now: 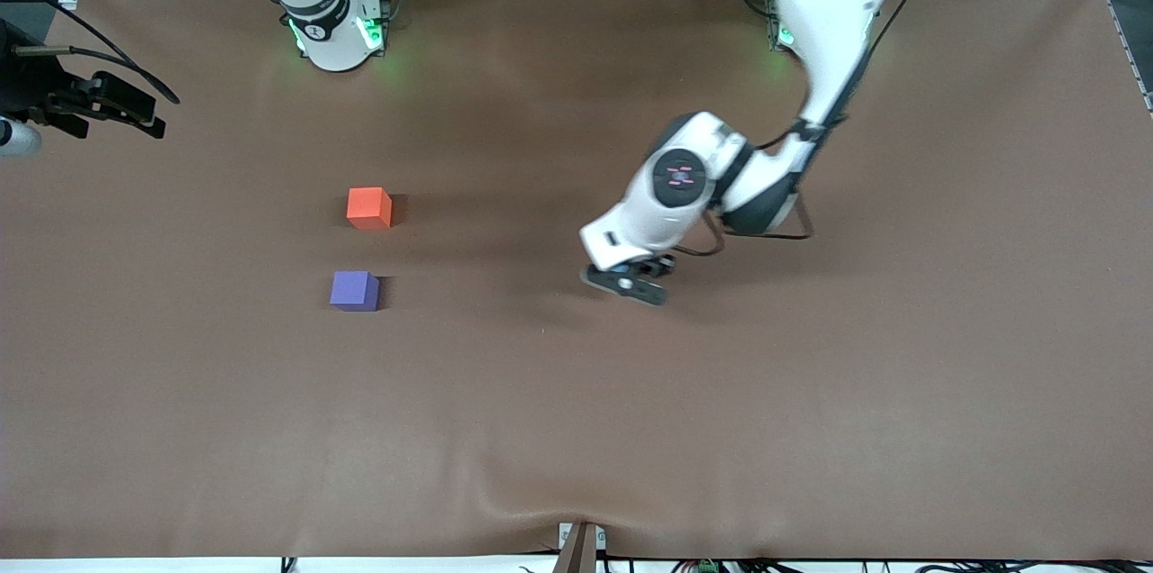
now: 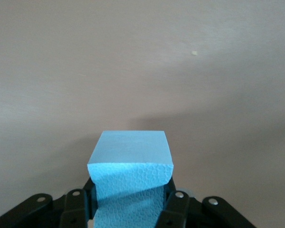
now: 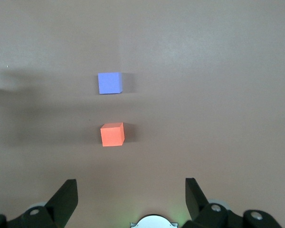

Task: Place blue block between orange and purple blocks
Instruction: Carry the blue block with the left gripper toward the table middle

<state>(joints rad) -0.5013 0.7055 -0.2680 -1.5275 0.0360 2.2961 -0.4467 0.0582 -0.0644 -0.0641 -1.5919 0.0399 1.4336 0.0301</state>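
Note:
The sky-blue block [image 2: 130, 161] is clamped between the fingers of my left gripper [image 2: 130, 192]. In the front view the left gripper [image 1: 626, 282] is low over the middle of the table, and its hand hides the blue block. The orange block [image 1: 369, 207] and the purple block [image 1: 354, 291] sit apart on the table toward the right arm's end, the purple one nearer the front camera. Both show in the right wrist view, orange [image 3: 112, 134] and purple [image 3: 109, 82]. My right gripper [image 3: 131, 197] is open and empty, high over the table near its base.
The brown table mat [image 1: 811, 393] is bare round the blocks. My black right gripper reaches in at the table edge at the right arm's end. The right arm's base [image 1: 335, 31] stands at the table's back edge.

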